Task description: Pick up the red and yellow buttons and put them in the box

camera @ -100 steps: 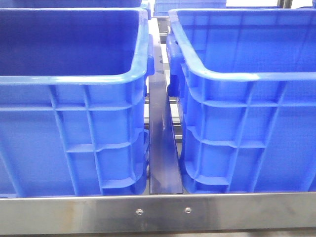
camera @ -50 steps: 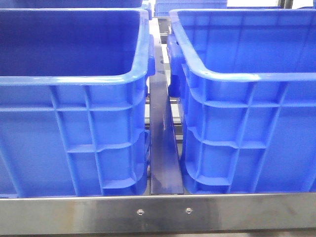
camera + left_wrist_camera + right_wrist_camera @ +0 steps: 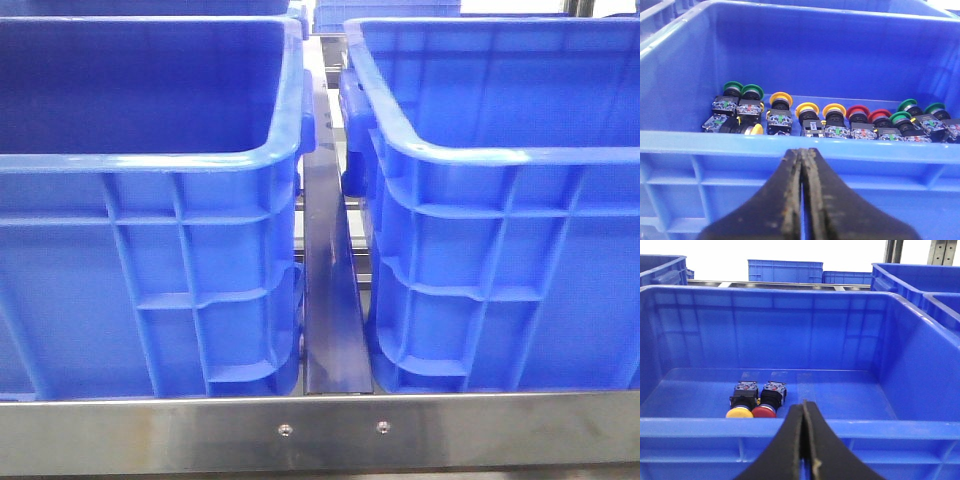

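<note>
Blue crates fill the shelf – one yellow button (image 3: 739, 412) and one red button (image 3: 763, 411) are already laid in the right-hand box (image 3: 920, 390), while both the left gripper (image 3: 802, 170) and the right gripper (image 3: 804, 422) are pressed closed and empty, more buttons left in the supply crate (image 3: 680, 75).

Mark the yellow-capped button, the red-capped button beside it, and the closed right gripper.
yellow-capped push button (image 3: 739, 413), right wrist view, on its cap.
red-capped push button (image 3: 763, 412), right wrist view, on its cap.
right gripper (image 3: 805, 410), right wrist view, at its closed fingertips.
</note>
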